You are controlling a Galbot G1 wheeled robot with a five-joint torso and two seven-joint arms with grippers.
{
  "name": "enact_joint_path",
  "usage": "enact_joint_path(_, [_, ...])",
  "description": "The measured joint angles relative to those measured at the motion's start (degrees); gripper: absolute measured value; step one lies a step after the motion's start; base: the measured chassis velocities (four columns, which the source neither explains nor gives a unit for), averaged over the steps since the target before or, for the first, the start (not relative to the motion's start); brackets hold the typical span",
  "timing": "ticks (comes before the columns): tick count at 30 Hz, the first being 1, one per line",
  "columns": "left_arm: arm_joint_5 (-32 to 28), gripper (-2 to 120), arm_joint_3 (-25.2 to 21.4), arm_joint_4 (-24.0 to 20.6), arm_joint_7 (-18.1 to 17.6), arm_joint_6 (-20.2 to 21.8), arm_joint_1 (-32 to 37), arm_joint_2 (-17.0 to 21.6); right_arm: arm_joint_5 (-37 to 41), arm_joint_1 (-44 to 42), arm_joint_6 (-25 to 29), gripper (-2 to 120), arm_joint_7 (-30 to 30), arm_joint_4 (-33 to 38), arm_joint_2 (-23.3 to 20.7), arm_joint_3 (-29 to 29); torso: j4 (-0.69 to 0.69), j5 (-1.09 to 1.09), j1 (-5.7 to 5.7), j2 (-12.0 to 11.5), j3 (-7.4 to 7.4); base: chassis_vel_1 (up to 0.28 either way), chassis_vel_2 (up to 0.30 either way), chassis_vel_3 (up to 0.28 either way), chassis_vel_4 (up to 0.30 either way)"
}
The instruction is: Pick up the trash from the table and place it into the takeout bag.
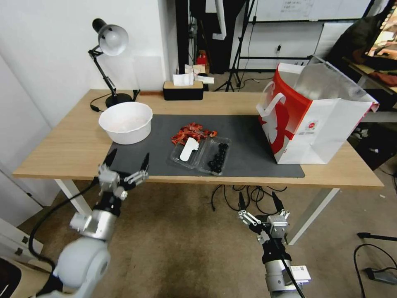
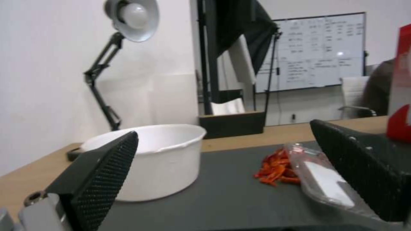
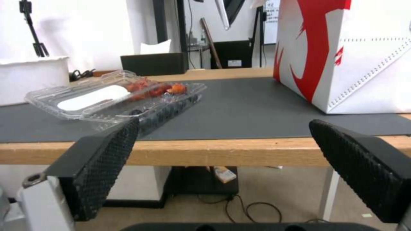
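Red-patterned white takeout bag point(image 1: 326, 128)

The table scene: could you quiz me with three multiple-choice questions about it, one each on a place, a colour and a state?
1. Where does the takeout bag stand?
A. robot's right end of the table
B. left end
C. on the floor

2. What colour is the bowl?
A. blue
B. white
C. black

3. How is the clear plastic clamshell box?
A. crushed
B. shut
C. lying open

Answers: 1 A, it sits on the dark mat's right end. 2 B, plain white. 3 C, its lid is flipped aside beside the red scraps.
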Motion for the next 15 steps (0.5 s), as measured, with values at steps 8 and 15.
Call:
enact_joint_path(8, [3.1, 100, -0.2, -0.4, -3.7, -2.9, 3.4, -3.2, 0.0, 0.4, 0.0, 100, 0.0, -0.5, -0.2, -0.4, 0.0, -0.01, 0.01, 0.0, 0.0, 0.0, 0.0, 0.0, 0.0])
enact_joint_path(15, [5.1, 100, -0.3, 0.8, -5.6, -5.0, 6.4, -5.1, -0.2, 0.8, 0.0, 100, -0.1, -0.8, 0.0, -0.7, 0.01, 0.0, 0.01, 0.0, 0.0, 0.0, 0.0, 0.0, 0.0])
